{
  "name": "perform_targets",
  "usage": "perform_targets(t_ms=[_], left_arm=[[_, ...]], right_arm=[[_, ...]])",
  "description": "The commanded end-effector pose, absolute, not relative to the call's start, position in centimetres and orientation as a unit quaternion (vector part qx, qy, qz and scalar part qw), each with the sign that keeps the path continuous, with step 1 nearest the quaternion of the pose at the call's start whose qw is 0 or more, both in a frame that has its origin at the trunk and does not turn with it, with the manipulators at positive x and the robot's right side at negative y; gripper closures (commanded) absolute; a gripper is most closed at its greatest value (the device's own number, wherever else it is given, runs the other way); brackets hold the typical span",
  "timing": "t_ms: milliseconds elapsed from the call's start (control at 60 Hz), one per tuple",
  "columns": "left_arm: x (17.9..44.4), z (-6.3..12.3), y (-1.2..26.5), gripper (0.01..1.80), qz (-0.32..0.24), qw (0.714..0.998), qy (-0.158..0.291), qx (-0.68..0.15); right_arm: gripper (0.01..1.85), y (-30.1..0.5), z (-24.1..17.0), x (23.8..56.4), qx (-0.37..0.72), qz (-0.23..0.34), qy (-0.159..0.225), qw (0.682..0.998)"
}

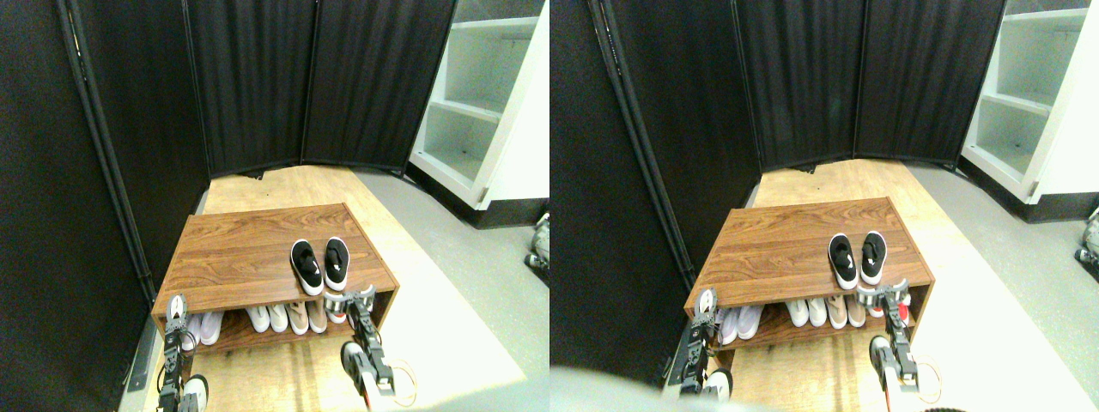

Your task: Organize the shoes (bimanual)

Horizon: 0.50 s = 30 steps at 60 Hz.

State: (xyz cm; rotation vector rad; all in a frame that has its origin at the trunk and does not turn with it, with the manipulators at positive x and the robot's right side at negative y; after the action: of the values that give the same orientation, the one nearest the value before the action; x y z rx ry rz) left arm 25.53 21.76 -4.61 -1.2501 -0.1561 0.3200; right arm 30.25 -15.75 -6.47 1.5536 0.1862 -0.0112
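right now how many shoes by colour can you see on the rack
black: 2, on top
white: about 4, lower shelf
beige: 2, lower shelf
red: 1 seen, partly hidden by the right gripper
total: about 9

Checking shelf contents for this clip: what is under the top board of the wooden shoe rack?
Under the shoe rack top, pale shoes line the lower shelf, with a red shoe at the right end. The top board hides their rear parts.

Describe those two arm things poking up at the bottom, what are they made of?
Both are slim limbs of pale grey segments joined by dark blocks, bare mechanical parts. The left gripper is a narrow dark-and-grey stack. The right gripper ends in grey fingers; a thin looped cable and something red show near its base.
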Motion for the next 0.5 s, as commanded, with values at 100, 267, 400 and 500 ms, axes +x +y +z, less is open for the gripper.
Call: perform_targets(t_ms=[100, 267, 400, 500], left_arm=[[26.2, -4.3, 21.5, 1.8, 0.134, 0.807, -0.078, -0.57], [26.6, -4.3, 21.3, 1.8, 0.131, 0.805, -0.078, -0.574], [26.8, -4.4, 21.2, 1.8, 0.13, 0.807, -0.078, -0.571], [26.7, -4.3, 21.4, 1.8, 0.131, 0.806, -0.077, -0.572]], right_arm=[[0.25, -15.8, -3.0, 28.7, 0.695, 0.044, 0.049, 0.716], [0.35, -16.6, -1.9, 27.6, 0.674, 0.046, 0.032, 0.737], [0.4, -18.2, -0.4, 26.7, 0.662, 0.032, 0.011, 0.749], [0.58, -19.5, 0.8, 26.1, 0.645, 0.02, -0.01, 0.764]])
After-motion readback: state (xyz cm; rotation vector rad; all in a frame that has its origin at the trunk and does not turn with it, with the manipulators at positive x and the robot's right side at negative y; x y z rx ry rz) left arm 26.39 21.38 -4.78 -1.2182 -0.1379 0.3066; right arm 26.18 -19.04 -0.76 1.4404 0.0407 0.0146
